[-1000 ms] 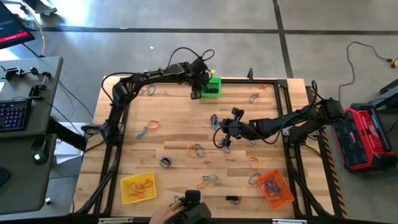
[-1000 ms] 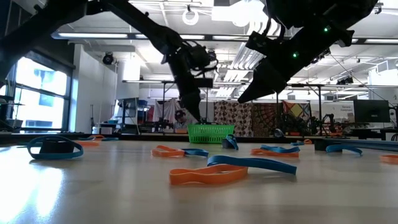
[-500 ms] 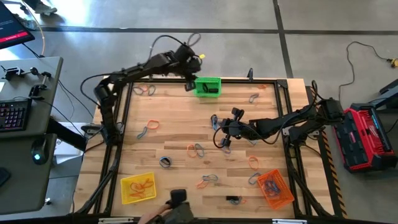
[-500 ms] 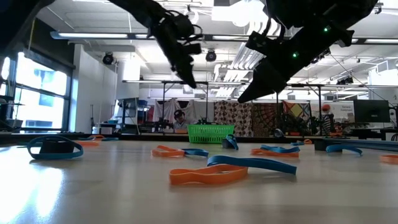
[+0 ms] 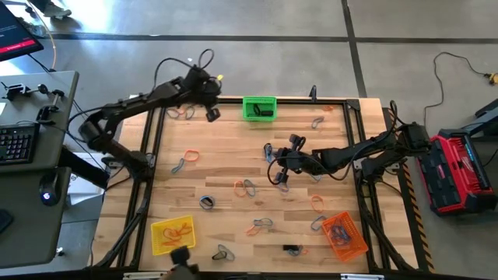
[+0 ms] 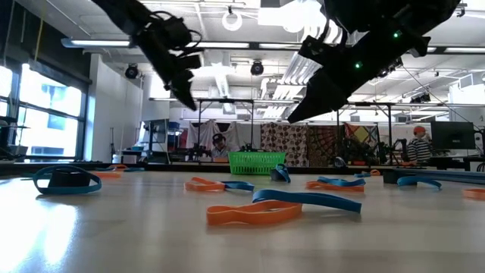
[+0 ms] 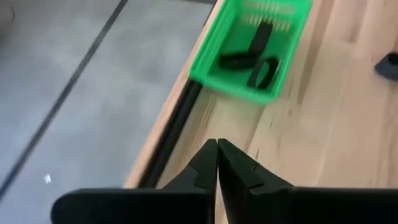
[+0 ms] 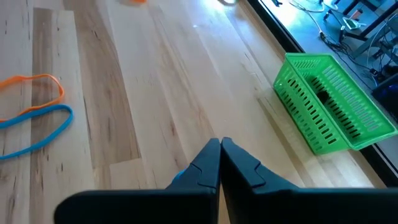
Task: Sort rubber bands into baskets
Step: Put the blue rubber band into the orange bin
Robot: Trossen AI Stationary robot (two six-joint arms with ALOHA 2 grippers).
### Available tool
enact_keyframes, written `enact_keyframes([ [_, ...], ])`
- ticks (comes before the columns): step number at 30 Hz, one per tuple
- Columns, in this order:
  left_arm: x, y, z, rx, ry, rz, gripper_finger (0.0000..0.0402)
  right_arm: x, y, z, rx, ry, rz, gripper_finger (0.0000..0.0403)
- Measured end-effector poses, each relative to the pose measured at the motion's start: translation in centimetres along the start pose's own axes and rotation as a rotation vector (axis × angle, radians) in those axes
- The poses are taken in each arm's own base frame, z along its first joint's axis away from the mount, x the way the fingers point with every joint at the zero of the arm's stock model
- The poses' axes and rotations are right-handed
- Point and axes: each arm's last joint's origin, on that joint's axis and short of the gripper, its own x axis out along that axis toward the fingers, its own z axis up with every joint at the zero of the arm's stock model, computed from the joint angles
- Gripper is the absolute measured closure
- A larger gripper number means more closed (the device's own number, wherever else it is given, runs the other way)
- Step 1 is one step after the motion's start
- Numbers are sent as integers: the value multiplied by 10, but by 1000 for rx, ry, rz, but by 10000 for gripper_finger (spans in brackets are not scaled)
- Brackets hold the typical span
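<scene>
My left gripper (image 5: pixel 212 114) (image 7: pixel 217 152) hangs shut and holding nothing above the table's far edge, left of the green basket (image 5: pixel 259 108) (image 7: pixel 252 50), which holds black rubber bands (image 7: pixel 255 53). My right gripper (image 5: pixel 271 154) (image 8: pixel 220 149) is shut and raised over the table's middle, tilted down toward the left. Loose rubber bands lie flat on the wood: an orange one (image 5: pixel 191 155), a blue one (image 5: pixel 178 165), a pair (image 5: pixel 245 187) and several more. The yellow basket (image 5: pixel 173 234) with orange bands stands near left. The orange basket (image 5: pixel 344 236) stands near right.
A dark frame rail (image 5: pixel 311 99) runs round the table's edges. Black cables (image 5: pixel 274 177) loop below the right wrist. A single band (image 5: pixel 223 252) lies at the near edge, and a person's hand (image 5: pixel 180 263) shows there. A desk with a keyboard (image 5: pixel 17 144) stands left of the table.
My left gripper has drawn away from the green basket, rising and moving along the far edge toward the table's left, and has shut. The person's hand at the near edge has moved left, and a band shows where it was.
</scene>
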Motion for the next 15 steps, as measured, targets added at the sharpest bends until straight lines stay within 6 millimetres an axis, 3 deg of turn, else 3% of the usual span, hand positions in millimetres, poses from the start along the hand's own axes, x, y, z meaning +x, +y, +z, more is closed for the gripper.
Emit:
enact_keyframes([
  [6,-5,8,-34,-131,95,58,397,0,0,2,-17,-15,1,402],
  [15,14,17,-68,-195,344,115,396,0,0,1,-18,-13,7,402],
])
